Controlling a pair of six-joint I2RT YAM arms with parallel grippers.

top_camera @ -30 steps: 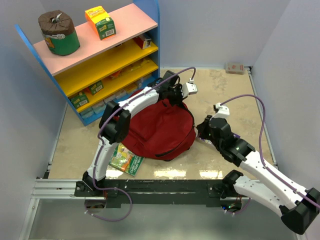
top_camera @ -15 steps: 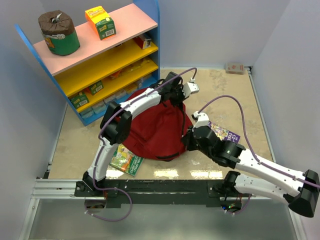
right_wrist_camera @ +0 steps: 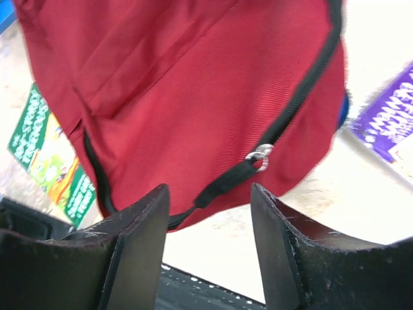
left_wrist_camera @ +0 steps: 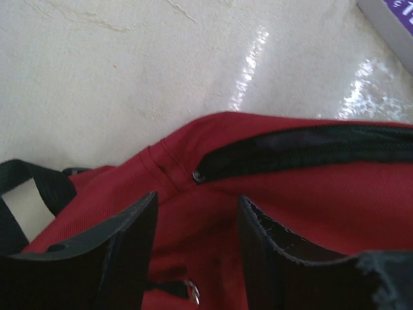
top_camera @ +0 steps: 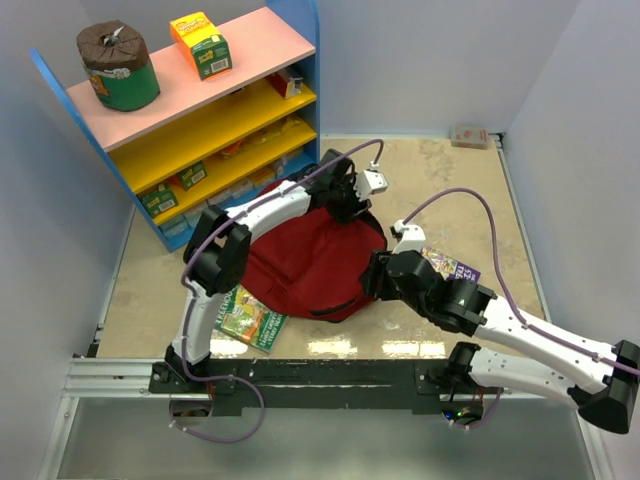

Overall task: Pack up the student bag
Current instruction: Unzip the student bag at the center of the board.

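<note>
Two-finger left gripper [left_wrist_camera: 197,200] stands half open, empty, over the far edge of the bag [top_camera: 310,265]; right gripper [right_wrist_camera: 210,190] likewise, at its near-right side. Bag lies on the beige table [top_camera: 450,190]; shelf [top_camera: 200,70] far-left of bag; grey walls [top_camera: 420,60] around.

- Green book [top_camera: 249,320]: partly under the student bag [top_camera: 300,265], at its 7 o'clock.
- Purple book [top_camera: 455,268]: at the bag's 3 o'clock, part-covered by the right arm [top_camera: 520,335]; title incomplete.
- Small box [top_camera: 469,136]: at the bag's 1 o'clock, too small to identify.
</note>
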